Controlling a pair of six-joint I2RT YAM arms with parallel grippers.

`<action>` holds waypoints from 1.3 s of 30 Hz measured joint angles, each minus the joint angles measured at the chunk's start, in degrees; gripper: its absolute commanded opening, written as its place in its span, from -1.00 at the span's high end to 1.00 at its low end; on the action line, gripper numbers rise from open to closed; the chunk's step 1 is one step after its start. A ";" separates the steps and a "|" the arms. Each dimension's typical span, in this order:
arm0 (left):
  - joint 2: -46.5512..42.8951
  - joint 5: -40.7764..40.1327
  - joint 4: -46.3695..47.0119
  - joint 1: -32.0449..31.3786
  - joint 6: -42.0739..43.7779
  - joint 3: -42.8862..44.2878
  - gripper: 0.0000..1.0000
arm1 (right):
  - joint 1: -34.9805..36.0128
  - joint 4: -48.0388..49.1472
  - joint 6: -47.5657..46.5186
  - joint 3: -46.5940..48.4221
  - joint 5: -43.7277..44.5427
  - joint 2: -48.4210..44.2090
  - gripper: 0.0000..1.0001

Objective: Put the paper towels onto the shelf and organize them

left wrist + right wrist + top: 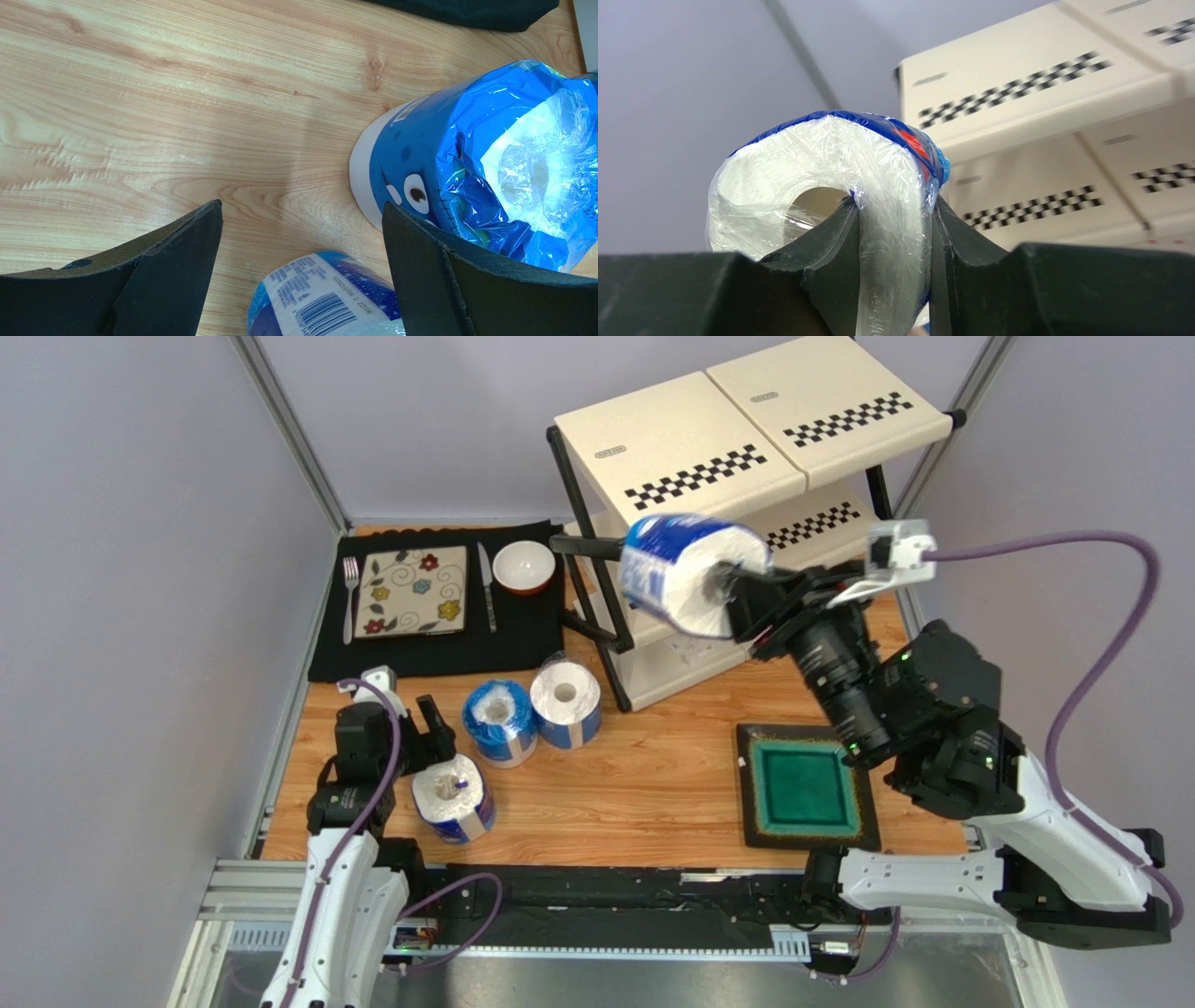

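While the right claw (730,595) pinches one wrapped roll (687,574) aloft by the shelf (730,441), the left claw (404,703) gapes empty over the tabletop (645,784).
Clamped tight, the right claw's black fingers (836,238) squeeze the roll's wall, one inside the hollow core and one outside, crumpling the soft white paper and its glossy blue film; the roll hangs on its side just in front of the shelf's left end, below the top tier of smooth cream panels with checkered strips. Spread wide, the left claw holds nothing above pale wood grain, near three other rolls (501,721) standing upright in crinkled blue plastic.
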 measured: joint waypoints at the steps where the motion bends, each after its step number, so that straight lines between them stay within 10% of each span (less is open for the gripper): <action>1: 0.00 0.07 0.00 0.00 -0.02 0.00 -0.84 | -1.25 0.17 -0.94 0.87 1.36 0.00 0.58; 15: 1.14 1.22 0.11 0.00 -0.02 -0.07 -0.83 | -31.36 2.75 -4.24 18.27 -2.84 10.29 0.56; 27: 1.20 1.33 0.17 0.00 -0.02 -0.31 -0.83 | -58.40 -5.01 11.43 36.50 -23.98 28.55 0.56; 39: 1.22 1.14 0.17 0.00 -0.02 -0.31 -0.83 | -68.48 -10.67 21.09 39.65 -41.20 34.42 0.53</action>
